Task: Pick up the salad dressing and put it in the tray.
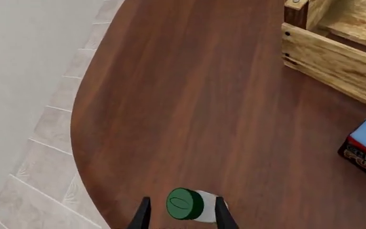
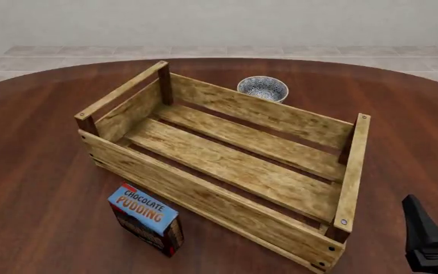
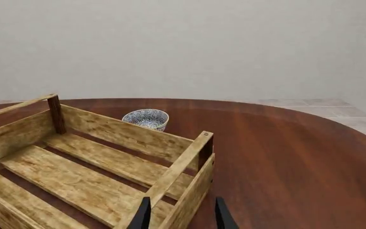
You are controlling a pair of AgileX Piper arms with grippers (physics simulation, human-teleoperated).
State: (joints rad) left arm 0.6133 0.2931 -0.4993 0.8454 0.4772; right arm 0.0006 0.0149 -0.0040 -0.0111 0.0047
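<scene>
- Left hand (image 1: 183, 217): its fingers sit on either side of the bottle (image 1: 192, 204), green cap facing the camera; whether they actually pinch it I cannot tell.
- Right hand (image 3: 181, 214): released, holding nothing, near the crate's (image 2: 203, 188) corner.
- Pudding box (image 2: 146, 218): on the worktop (image 2: 36, 171), just beside the crate.
- Bowl (image 2: 263, 88): behind the crate.

Rough pale wooden slat tray (image 2: 227, 162), smooth polished wood table (image 2: 29, 171), printed cardboard pudding box (image 2: 146, 218)

Bare simulated room: round wooden table (image 2: 44, 171), tiled floor (image 2: 203, 51).
</scene>
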